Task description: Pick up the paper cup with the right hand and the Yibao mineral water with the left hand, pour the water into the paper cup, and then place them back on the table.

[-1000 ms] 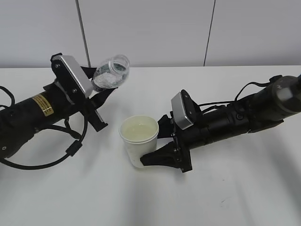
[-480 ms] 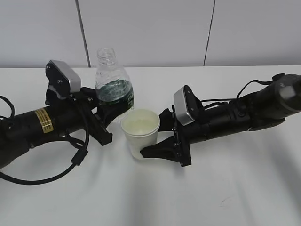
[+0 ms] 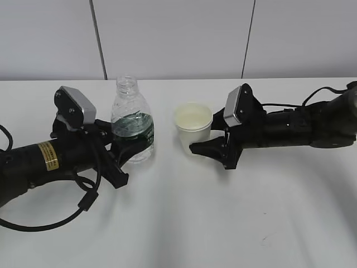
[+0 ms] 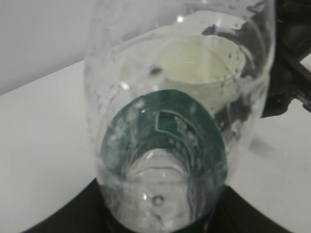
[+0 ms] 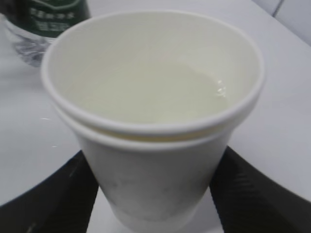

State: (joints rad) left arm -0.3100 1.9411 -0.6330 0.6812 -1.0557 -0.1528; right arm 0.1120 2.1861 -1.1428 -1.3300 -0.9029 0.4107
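Observation:
The Yibao mineral water bottle (image 3: 133, 120) stands upright and uncapped, left of centre on the white table (image 3: 178, 223). My left gripper (image 3: 125, 151) is shut on its lower body, and the bottle fills the left wrist view (image 4: 165, 145), with black fingers at both bottom corners. The paper cup (image 3: 193, 125) stands to the bottle's right with pale liquid inside. My right gripper (image 3: 198, 139) is shut on the cup's lower wall. In the right wrist view the cup (image 5: 155, 121) sits between the two black fingers (image 5: 43, 194). The bottle's green label (image 5: 48, 14) shows behind it.
A black cable (image 3: 56, 220) loops on the table below the left arm. A grey panelled wall (image 3: 178, 39) runs behind the table's far edge. A small mark (image 3: 268, 239) lies on the tabletop at the front right.
A second ago the bottle was tipped over the cup; it is upright now and lower. The right gripper has carried the cup right and farther back, away from the bottle.

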